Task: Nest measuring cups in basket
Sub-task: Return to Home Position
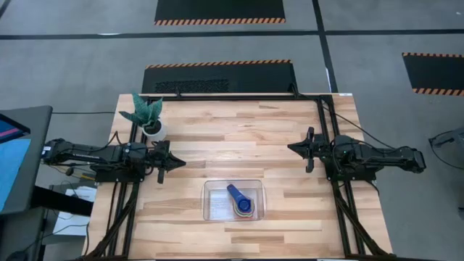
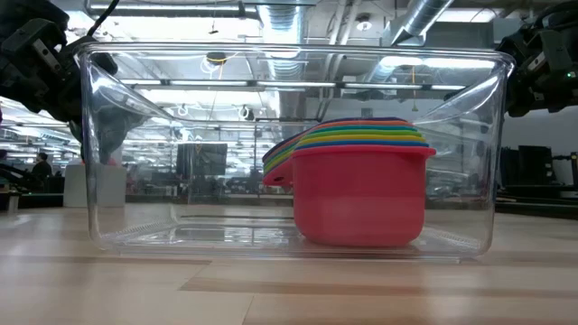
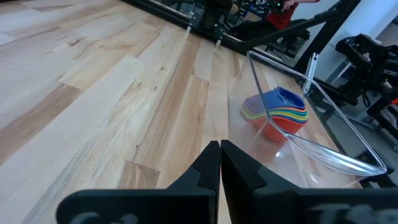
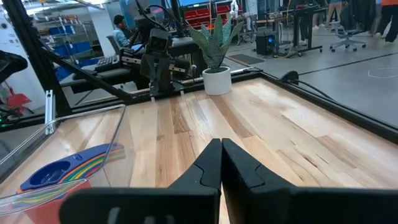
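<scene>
- The table (image 1: 239, 123) is pale wooden planking with streaky grain, framed by dark rails. It stands on a grey floor laid with black mats (image 1: 220, 9) edged in orange-and-black stripes.
- The basket (image 1: 216, 201) is a clear, glossy plastic tub, rectangular with rounded corners. It sits on the near middle of the table, between the two arms and closer to the front edge than either.
- The measuring cups (image 2: 361, 203) stand nested as one stack inside the basket, toward its right half. The smooth red cup (image 2: 359, 212) is outermost on the tub's floor, with thin rims of yellow, green and blue layered above its lip.
- Seen from above, the navy cup (image 1: 246, 206) lies on top, its flat handle angled toward the far left.
- The basket's walls show the cups through them, streaked with reflections of ceiling lights.
- The left gripper (image 1: 181, 162) hangs over the table's left side, well apart from the basket, its dark fingers (image 3: 239, 171) pressed together on nothing.
- The right gripper (image 1: 291, 148) hangs over the right side, its fingers (image 4: 239, 168) likewise pressed together and empty.
- A white plant pot (image 1: 154, 130) with stiff green leaves stands near the far left corner, just beside the left arm.
- A person (image 4: 119, 26) shows in the room beyond.
</scene>
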